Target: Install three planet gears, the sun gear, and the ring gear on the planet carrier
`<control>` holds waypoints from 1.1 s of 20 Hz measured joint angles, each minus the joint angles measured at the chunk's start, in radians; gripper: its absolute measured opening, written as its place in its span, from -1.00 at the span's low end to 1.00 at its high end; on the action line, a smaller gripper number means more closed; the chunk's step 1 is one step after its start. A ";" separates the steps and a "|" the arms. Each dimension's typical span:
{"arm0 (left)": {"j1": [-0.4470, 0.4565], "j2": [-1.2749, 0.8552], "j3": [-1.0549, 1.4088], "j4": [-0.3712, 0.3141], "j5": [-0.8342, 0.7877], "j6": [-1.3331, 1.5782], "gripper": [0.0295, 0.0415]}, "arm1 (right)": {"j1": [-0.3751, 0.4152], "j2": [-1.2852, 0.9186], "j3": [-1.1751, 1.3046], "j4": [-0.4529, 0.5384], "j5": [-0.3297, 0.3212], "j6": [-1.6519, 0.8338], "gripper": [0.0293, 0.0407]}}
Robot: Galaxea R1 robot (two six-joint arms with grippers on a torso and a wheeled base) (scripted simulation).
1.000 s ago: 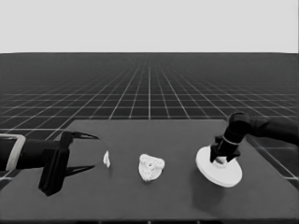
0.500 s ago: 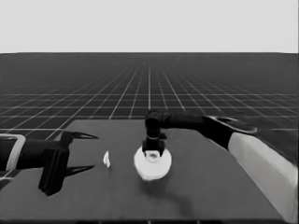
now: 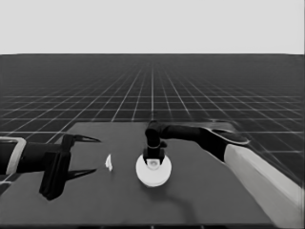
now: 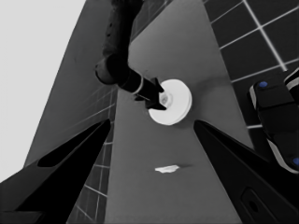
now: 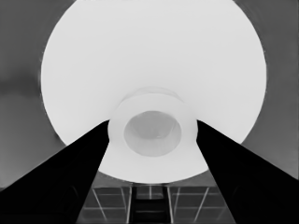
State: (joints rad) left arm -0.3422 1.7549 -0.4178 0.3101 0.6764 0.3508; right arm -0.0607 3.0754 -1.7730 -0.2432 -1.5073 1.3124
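Comparing the head view with a second ago, the larger round part (image 3: 153, 171) has been carried by the right pincer (image 3: 153, 160) from the counter's (image 3: 209, 195) right end to mid-counter, where gears and smaller part are now hidden (seemingly capped). Left wrist view: idle left pincer (image 4: 152, 130) spread wide, thin white piece (image 4: 167, 169) nearby. Right wrist view: fingers (image 5: 70, 172) are seen clamping its raised hub.

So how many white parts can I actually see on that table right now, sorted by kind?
Larger round part, with the right tool closed on its hub: 1
Thin white piece: 1
Small gears: 0 visible
Smaller round part: 0 visible
Total white parts showing: 2
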 joint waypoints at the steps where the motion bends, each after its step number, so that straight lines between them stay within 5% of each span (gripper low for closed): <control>1: 0.000 0.000 0.000 0.000 0.000 0.000 0.49 | 0.000 0.001 -0.001 -0.001 0.001 -0.001 -0.03; 22: 0.000 0.000 0.000 0.000 0.000 0.000 0.49 | -0.017 -0.001 -0.004 -0.003 0.002 0.143 -0.03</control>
State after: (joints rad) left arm -0.3422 1.7549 -0.4178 0.3101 0.6764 0.3508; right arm -0.0780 3.0748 -1.7765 -0.2462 -1.5056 1.4556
